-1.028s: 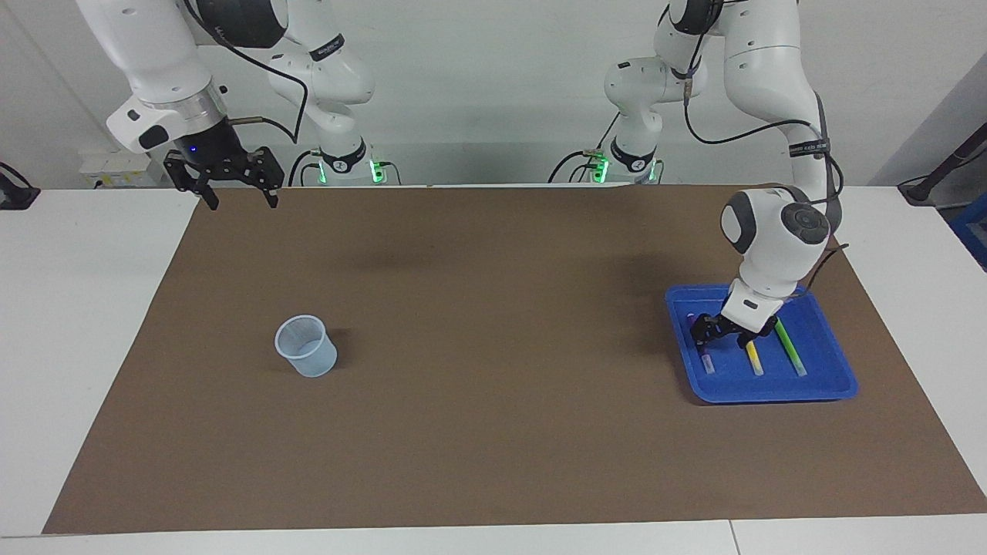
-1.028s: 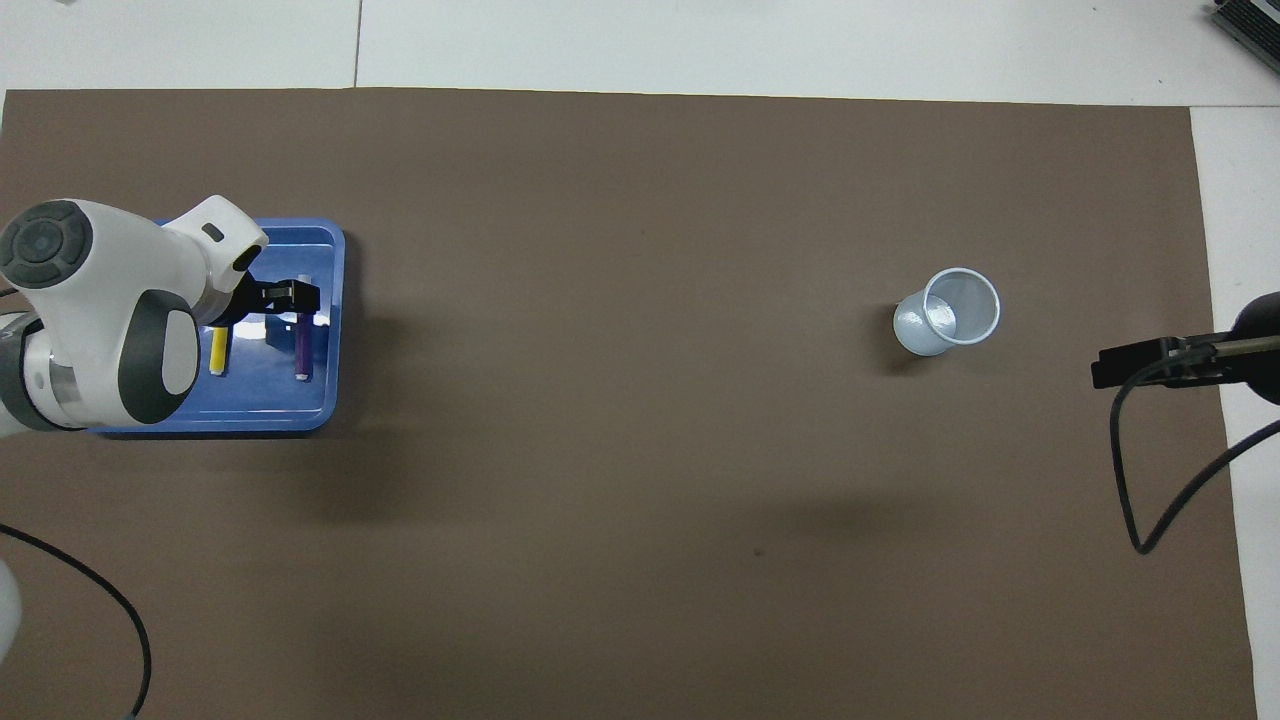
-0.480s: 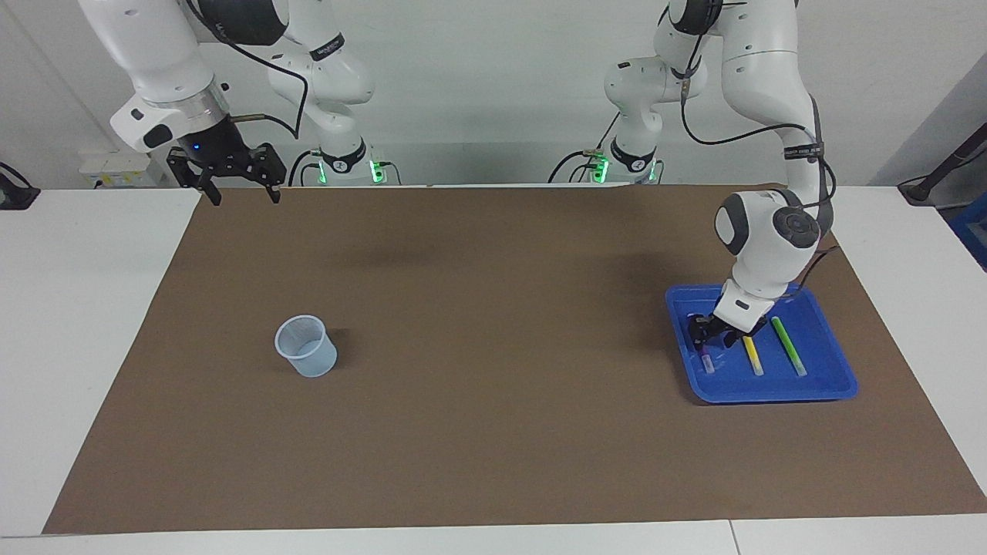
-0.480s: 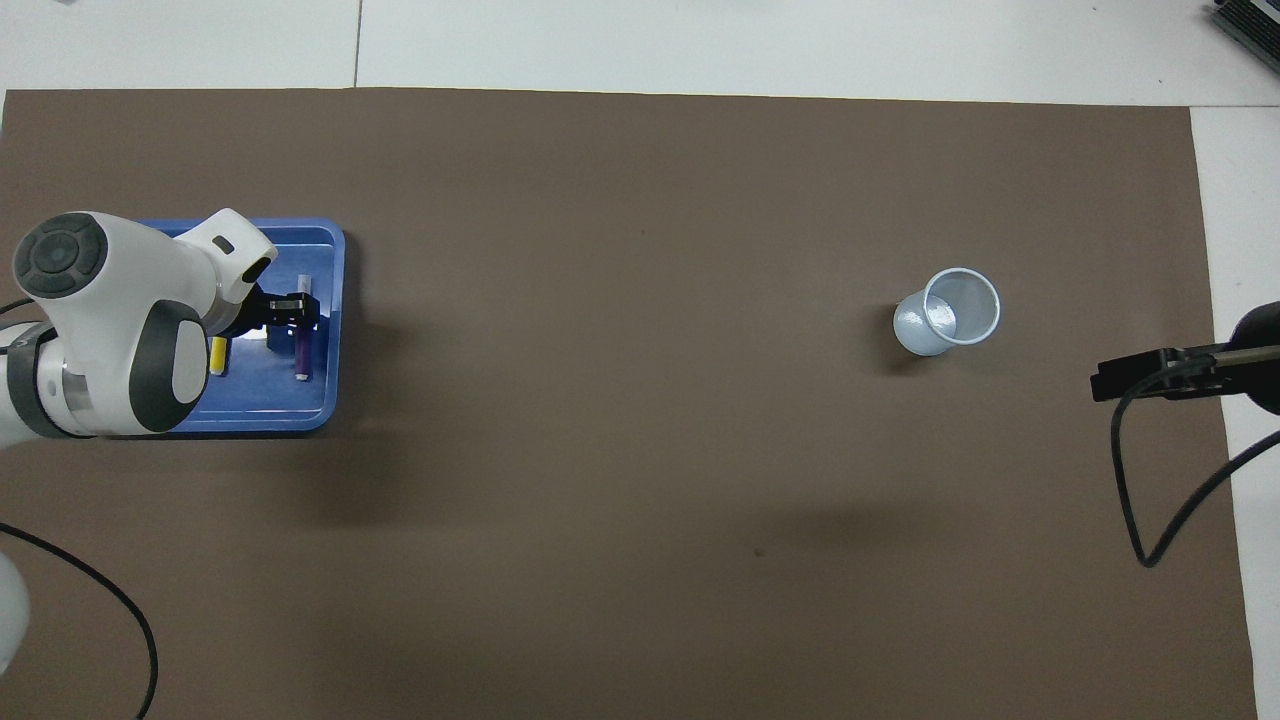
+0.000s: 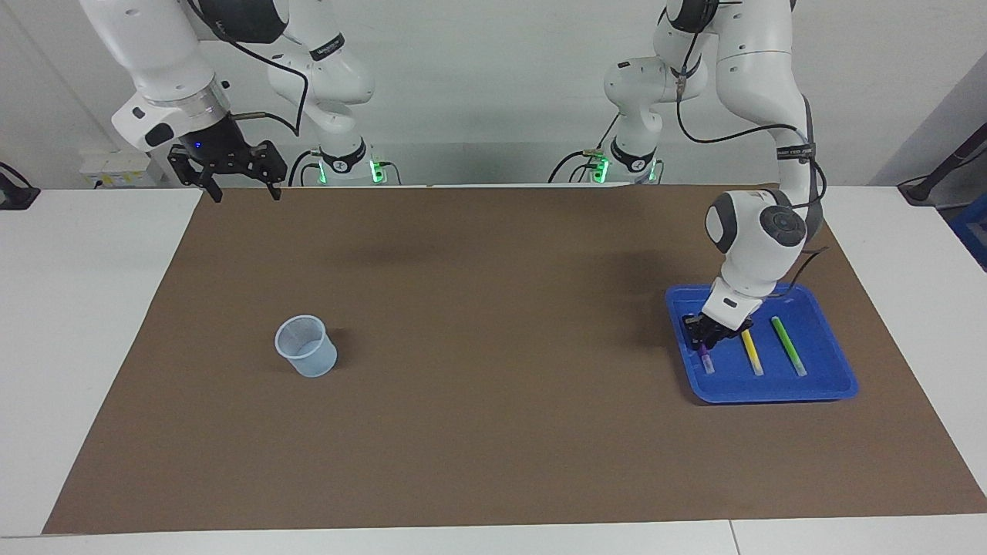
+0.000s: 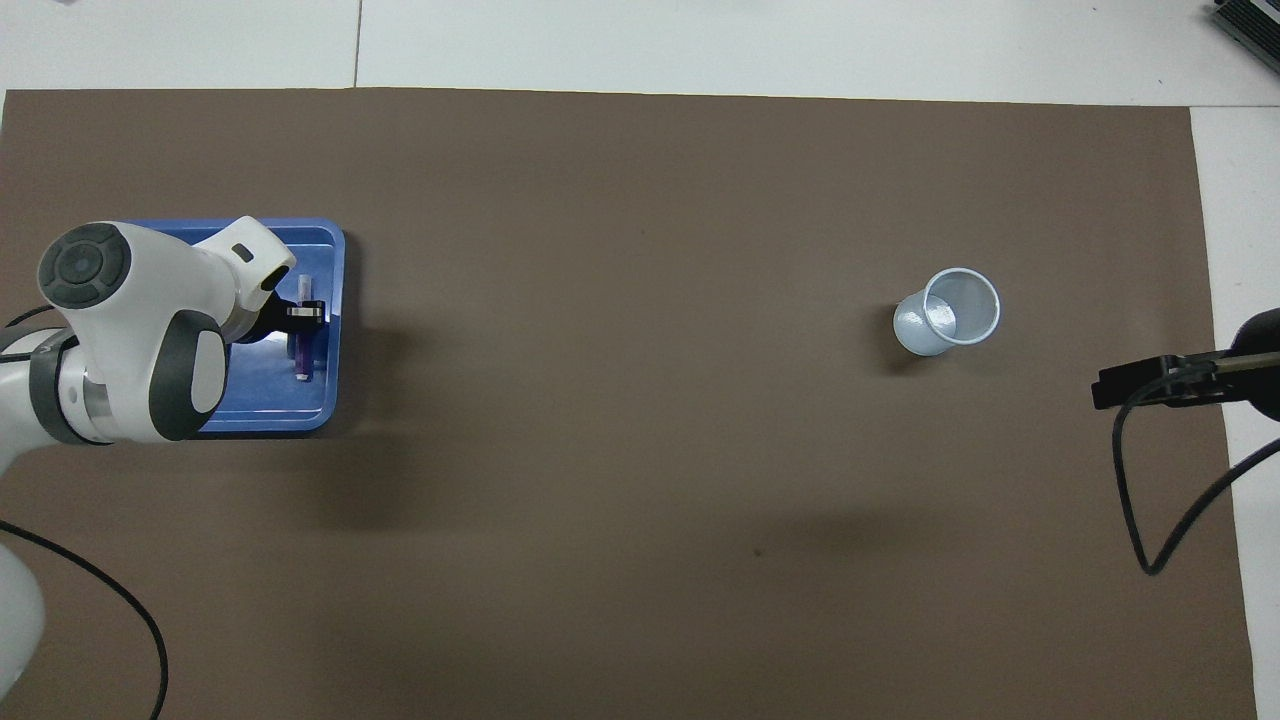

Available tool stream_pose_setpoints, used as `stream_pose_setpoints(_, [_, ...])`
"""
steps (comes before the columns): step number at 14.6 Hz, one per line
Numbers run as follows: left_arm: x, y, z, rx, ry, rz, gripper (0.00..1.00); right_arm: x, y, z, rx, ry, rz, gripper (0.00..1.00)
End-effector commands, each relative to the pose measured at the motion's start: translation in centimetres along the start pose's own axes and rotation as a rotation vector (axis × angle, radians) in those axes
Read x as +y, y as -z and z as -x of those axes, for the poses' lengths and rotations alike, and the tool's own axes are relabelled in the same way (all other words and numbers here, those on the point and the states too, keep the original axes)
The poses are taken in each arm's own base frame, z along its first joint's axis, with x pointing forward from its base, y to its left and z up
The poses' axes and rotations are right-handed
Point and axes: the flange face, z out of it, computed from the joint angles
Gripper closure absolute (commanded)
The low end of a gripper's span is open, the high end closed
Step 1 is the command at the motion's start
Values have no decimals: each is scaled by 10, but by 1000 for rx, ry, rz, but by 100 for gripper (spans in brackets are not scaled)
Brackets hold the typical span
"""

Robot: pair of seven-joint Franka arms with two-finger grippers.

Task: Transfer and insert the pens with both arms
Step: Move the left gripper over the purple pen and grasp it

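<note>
At the facing view's lower right, the left gripper [image 5: 707,339] is closing around the purple pen [image 5: 705,358] lying in the blue tray [image 5: 771,389], apparently to lift it, while the right gripper [image 5: 229,185] waits wide open upper left.

Two white arms, the left arm [image 5: 759,231] and the right arm [image 5: 162,69], are being joined by dark grey sections. Black cables are being trailed along them. Green lights are being shown at both bases, and black jaws are being carried.
</note>
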Motion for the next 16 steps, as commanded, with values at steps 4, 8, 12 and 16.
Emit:
stream_pose_setpoints(4, [-1,1,4,-8,22,-14,100,3,1,9,-7,19,6,0])
stream_pose_setpoints(8, [-1,41,-21,-56,47,-15,100,5,2,10,-7,15,4,0])
stream_pose_setpoints(12, [3,83,-38,-75,126,-17,100,5,3,10,-4,15,5,0])
stream_pose_setpoints(16, [28,119,-43,-92,282,37,100,5,3,10,-4,15,1,0])
